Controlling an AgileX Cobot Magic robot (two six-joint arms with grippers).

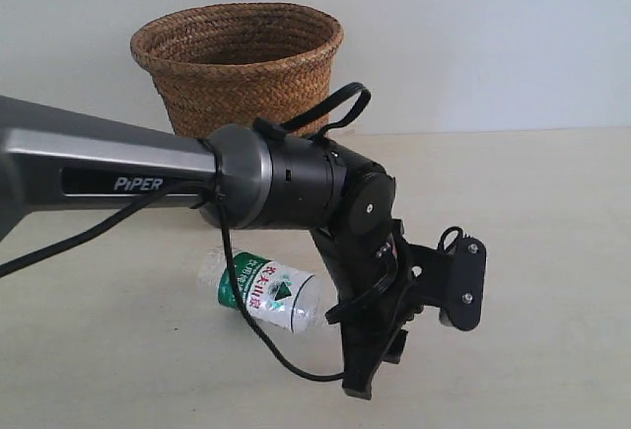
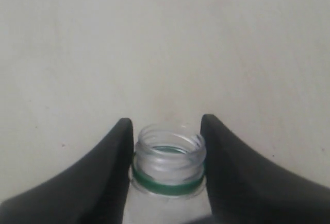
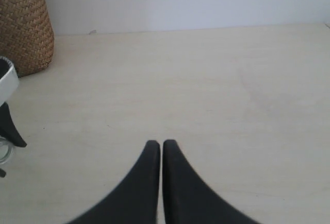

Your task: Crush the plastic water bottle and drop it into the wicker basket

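The plastic water bottle (image 1: 268, 292) lies tilted low over the table, its green-and-white label facing out, cap off. My left gripper (image 1: 378, 358) reaches down at the neck end, and the arm hides the neck there. In the left wrist view the left gripper (image 2: 167, 123) is shut on the open neck of the bottle (image 2: 168, 158), both fingers pressing against the green ring. The wicker basket (image 1: 237, 64) stands behind at the wall, upright. My right gripper (image 3: 162, 144) is shut with nothing in it, well above bare table; it does not show in the exterior view.
The right wrist view catches the basket's woven side (image 3: 26, 26) and a part of the left arm (image 3: 7, 108) at one edge. A pale wall runs behind the table (image 1: 532, 212). The left arm's cable (image 1: 266, 335) loops in front of the bottle.
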